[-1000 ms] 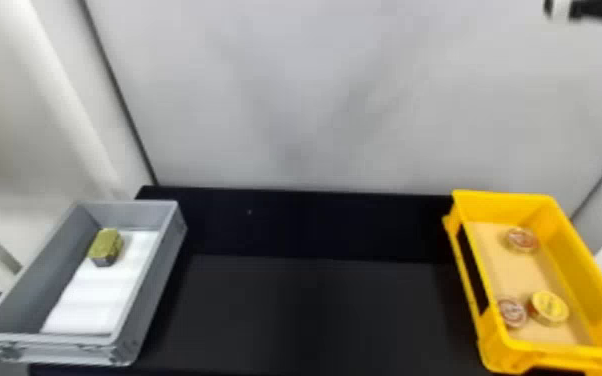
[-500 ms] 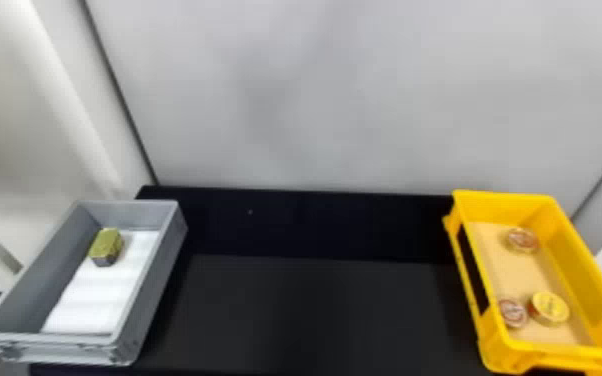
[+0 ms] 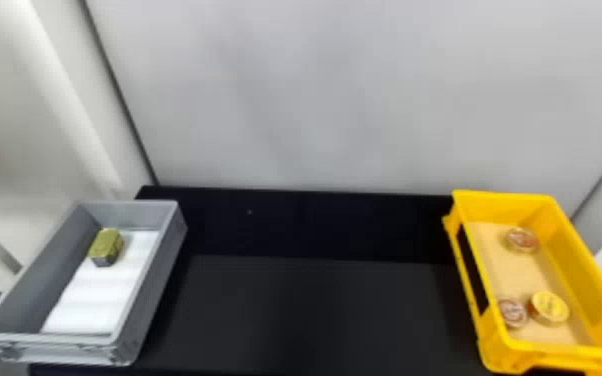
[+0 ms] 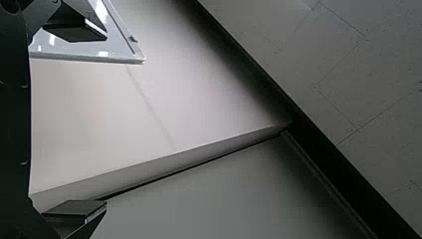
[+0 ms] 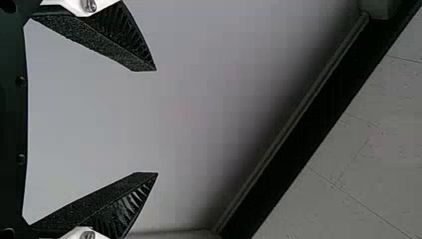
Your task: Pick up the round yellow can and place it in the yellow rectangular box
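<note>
- Left gripper point(image 4: 106, 120): its fingers are wide apart, partly cut off by view's edge.
- Right gripper point(image 5: 157, 121): also the fingers stand apart.
- Round yellow can point(image 3: 550, 307) is inside yellow box point(image 3: 505, 205), whose near right corner is cut off.

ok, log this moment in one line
round yellow can: in yellow box | left jaws: open, empty | right jaws: open, empty | grey bin: green-gold tin inside
</note>
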Robot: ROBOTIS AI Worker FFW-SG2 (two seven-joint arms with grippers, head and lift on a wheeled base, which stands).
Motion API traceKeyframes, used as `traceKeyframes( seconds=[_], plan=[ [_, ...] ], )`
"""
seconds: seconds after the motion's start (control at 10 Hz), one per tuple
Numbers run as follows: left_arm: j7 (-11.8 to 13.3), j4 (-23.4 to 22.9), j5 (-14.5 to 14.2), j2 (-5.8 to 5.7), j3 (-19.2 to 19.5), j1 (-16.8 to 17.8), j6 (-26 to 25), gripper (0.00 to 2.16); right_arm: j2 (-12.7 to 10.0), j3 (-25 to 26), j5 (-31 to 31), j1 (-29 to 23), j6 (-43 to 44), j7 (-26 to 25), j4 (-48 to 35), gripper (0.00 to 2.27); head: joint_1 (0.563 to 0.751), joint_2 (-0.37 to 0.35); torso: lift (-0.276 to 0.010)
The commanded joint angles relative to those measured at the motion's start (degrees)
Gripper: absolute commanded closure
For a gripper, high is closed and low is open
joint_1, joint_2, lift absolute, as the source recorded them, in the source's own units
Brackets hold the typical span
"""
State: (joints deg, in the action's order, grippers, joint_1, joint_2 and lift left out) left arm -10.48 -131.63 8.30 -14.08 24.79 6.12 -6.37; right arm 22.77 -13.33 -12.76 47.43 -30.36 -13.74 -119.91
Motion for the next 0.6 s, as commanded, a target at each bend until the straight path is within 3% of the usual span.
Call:
traceKeyframes(
  seconds=[0.0,0.5],
  plan=[
    [-0.1,-0.1,0.0,-0.25,0.2,-0.1,0.0,0.09,1.5,-1.4,-1.0,1.0,0.1,-1.8,-1.6,0.00,0.694,0.054,-0.003],
    [0.0,-0.5,0.0,-0.69,0.3,-0.3,-0.5,0.09,3.2,-2.5,-3.0,2.4,1.4,-1.6,-2.3,0.00,0.694,0.054,-0.003]
  ],
)
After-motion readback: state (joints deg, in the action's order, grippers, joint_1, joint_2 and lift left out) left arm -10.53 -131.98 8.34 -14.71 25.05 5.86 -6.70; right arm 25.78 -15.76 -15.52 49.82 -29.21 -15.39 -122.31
